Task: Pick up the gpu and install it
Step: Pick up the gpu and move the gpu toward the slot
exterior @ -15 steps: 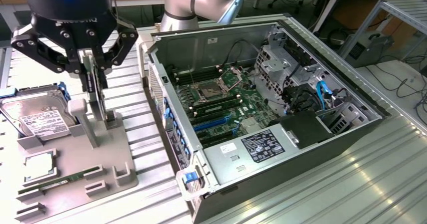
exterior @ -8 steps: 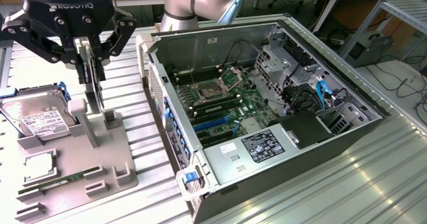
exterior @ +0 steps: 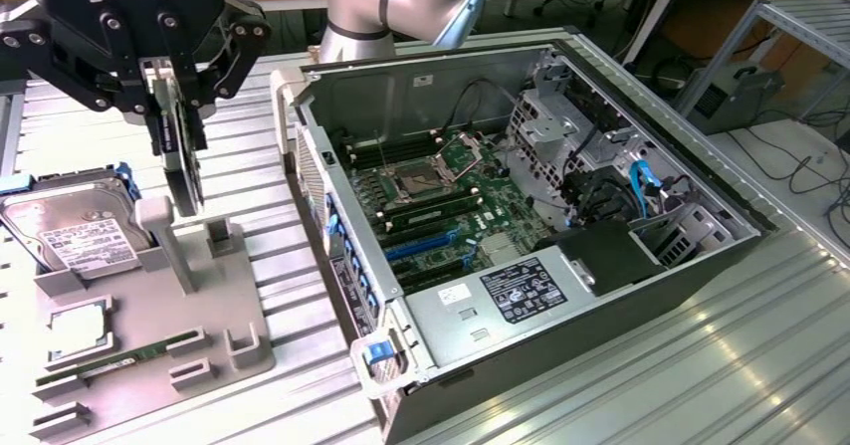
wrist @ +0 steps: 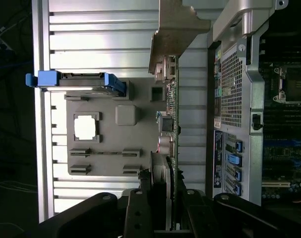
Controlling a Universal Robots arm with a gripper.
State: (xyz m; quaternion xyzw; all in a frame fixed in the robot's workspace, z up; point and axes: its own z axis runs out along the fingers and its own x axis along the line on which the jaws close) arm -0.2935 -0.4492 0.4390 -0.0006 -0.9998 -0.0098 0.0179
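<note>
My gripper [exterior: 175,97] is at the upper part of the exterior view's left, shut on the gpu [exterior: 186,176]. The gpu is a thin dark card that hangs upright and edge-on from the fingers. Its lower edge sits well above the upright posts of the grey holder tray [exterior: 199,311]. In the wrist view the gpu [wrist: 169,124] runs away from the gripper [wrist: 162,198], with its silver bracket [wrist: 177,29] at the far end. The open computer case [exterior: 358,97] lies to the exterior view's right, its motherboard with blue slots [exterior: 428,241] exposed.
On the grey tray lie a silver hard drive with a white label [exterior: 74,231], a square processor [exterior: 80,326] and a green memory stick [exterior: 113,360]. Cables and drive cages [exterior: 624,191] crowd the case's far side. Everything rests on a ribbed metal table [exterior: 691,365].
</note>
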